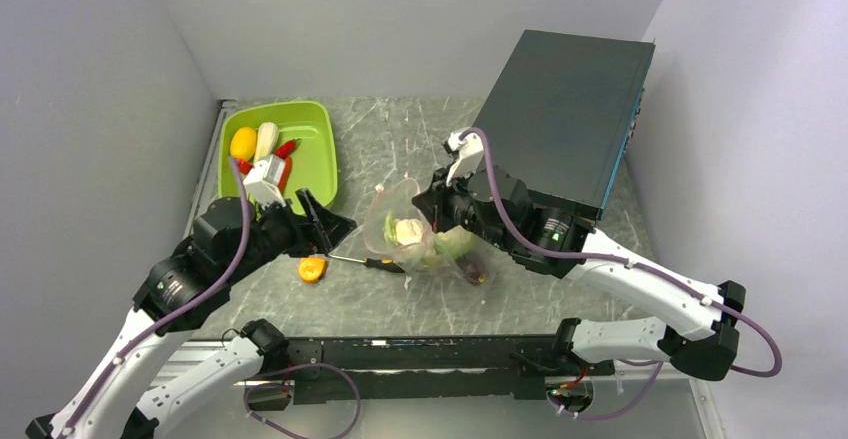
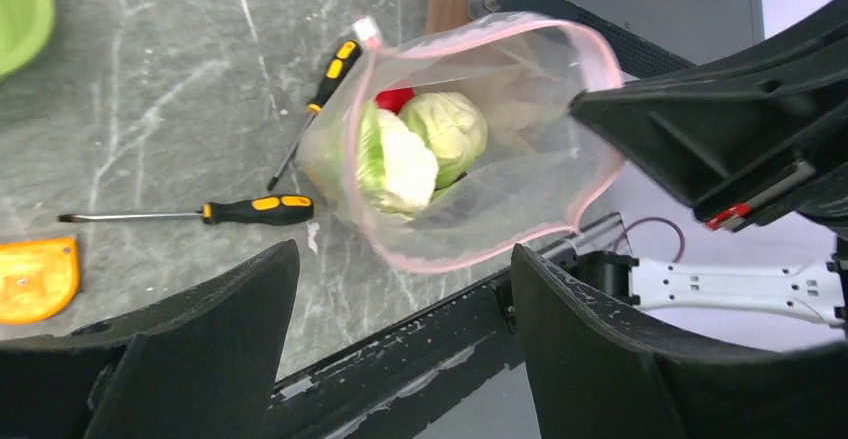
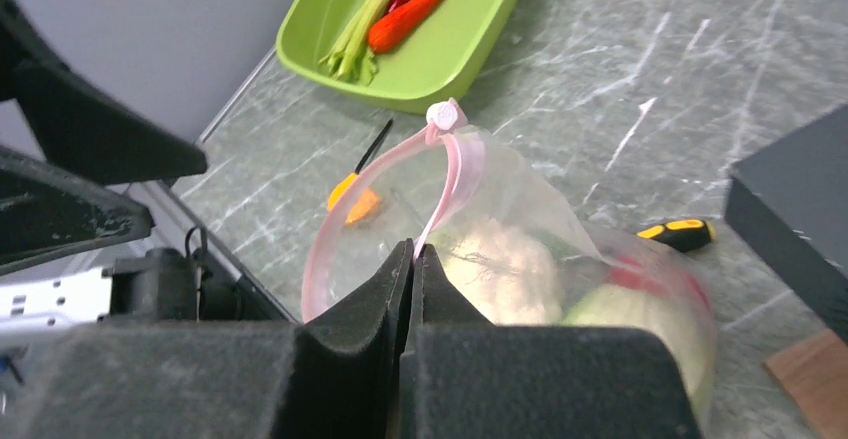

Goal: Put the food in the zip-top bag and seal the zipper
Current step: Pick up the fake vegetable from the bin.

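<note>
Food sits in two places. At the far left, a yellow piece [image 1: 243, 143] and a red chili [image 1: 286, 149] lie in the lime-green tray [image 1: 312, 134]. Just beside the tray hangs the left gripper [image 1: 330, 221], jaws spread wide and empty, above an orange tape measure [image 1: 312, 270] and a screwdriver [image 1: 375, 262]. At the centre, the zip-top bag [image 2: 520, 159] gapes open, with the cauliflower [image 2: 405, 164] and leafy head [image 2: 450, 129] inside. The right gripper [image 3: 413, 259] pinches its pink zipper [image 3: 455, 174]. A black box [image 1: 565, 109] stands behind.

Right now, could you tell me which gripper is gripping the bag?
The right gripper, shut on the bag's pink zipper; the left gripper is open, holding nothing.
</note>
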You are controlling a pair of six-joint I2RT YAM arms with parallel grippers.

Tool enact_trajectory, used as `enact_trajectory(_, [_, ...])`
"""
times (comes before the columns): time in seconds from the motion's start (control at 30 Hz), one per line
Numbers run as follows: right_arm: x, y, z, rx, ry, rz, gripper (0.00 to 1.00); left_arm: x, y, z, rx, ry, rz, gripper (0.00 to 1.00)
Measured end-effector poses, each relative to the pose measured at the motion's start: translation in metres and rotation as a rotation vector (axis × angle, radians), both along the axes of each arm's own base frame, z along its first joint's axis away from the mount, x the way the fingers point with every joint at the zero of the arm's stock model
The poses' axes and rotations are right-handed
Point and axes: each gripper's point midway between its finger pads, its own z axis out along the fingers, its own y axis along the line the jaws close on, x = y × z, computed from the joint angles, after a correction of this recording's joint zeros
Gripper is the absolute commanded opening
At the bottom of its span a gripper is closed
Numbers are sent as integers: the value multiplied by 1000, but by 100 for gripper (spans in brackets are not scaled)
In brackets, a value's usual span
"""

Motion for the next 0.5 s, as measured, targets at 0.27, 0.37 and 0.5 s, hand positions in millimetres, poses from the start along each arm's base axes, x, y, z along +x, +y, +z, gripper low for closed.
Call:
enact_trajectory(0.27, [6, -24, 20, 16, -31, -44, 0, 1, 25, -7, 67, -7, 97, 82])
enact_trajectory(0.37, [14, -46, 28, 56, -34, -44, 0, 2, 27, -8, 74, -5, 108, 82])
enact_trajectory(0.5, [26, -89, 19, 73, -17, -110, 0, 4, 24, -9, 69, -8, 103, 82])
